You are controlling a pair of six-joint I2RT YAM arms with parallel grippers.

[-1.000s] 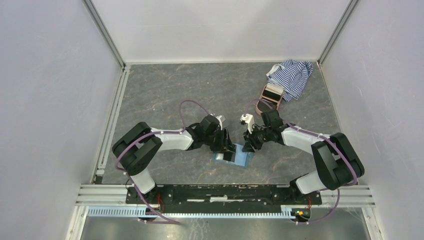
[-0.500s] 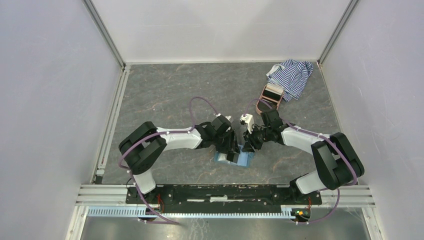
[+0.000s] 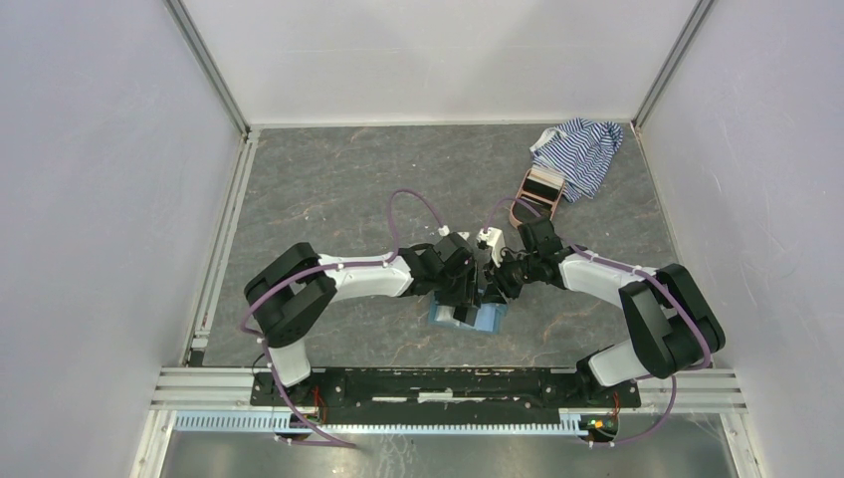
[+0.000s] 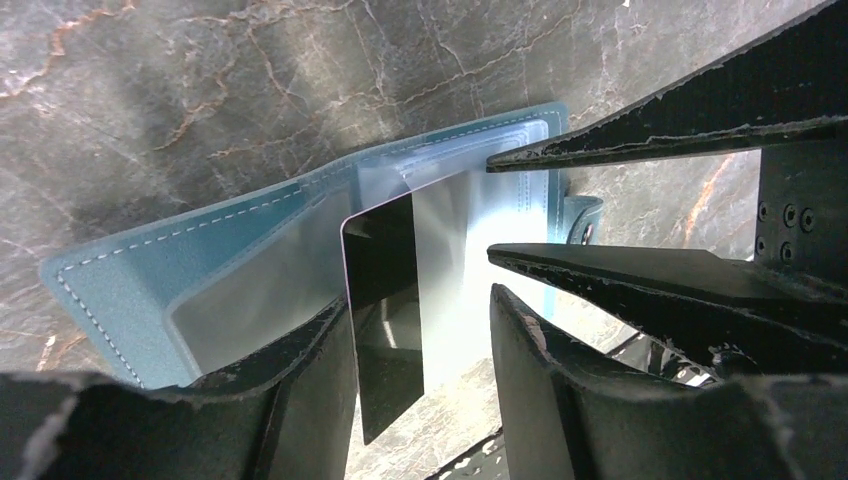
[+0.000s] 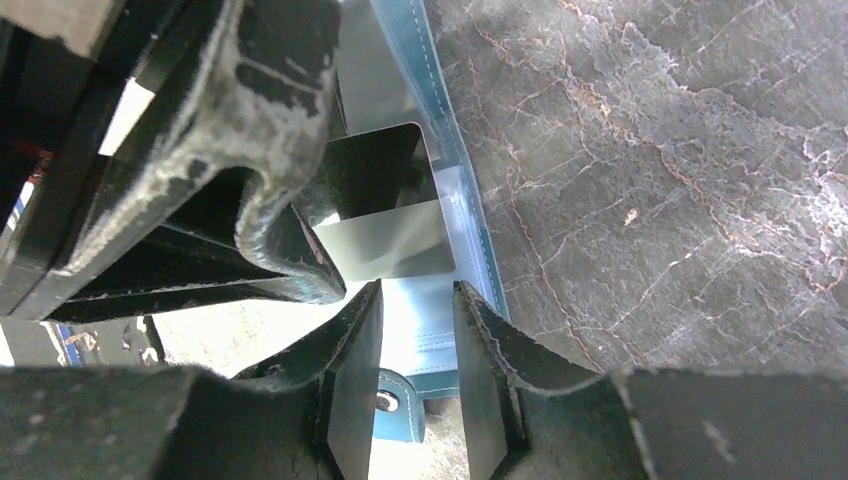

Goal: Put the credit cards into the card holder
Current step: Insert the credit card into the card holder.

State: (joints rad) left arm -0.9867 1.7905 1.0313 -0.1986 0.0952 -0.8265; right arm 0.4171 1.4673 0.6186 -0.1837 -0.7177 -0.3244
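Observation:
The teal card holder lies open on the table between the two arms, pale blue inside. My left gripper is half open around a dark glossy credit card, held by its long edges. The card's far end sits in the card holder's clear pocket. My right gripper is open, its two fingertips down on the card holder's inside either side of the snap tab. In the top view both grippers crowd over the card holder and hide part of the card.
A blue-white striped cloth lies at the back right with a pink case next to it. White walls close in the sides and back. A metal rail runs along the near edge.
The left arm has shifted slightly right, keeping its gripper and the card over the card holder, close against the right gripper. The right arm has stayed put.

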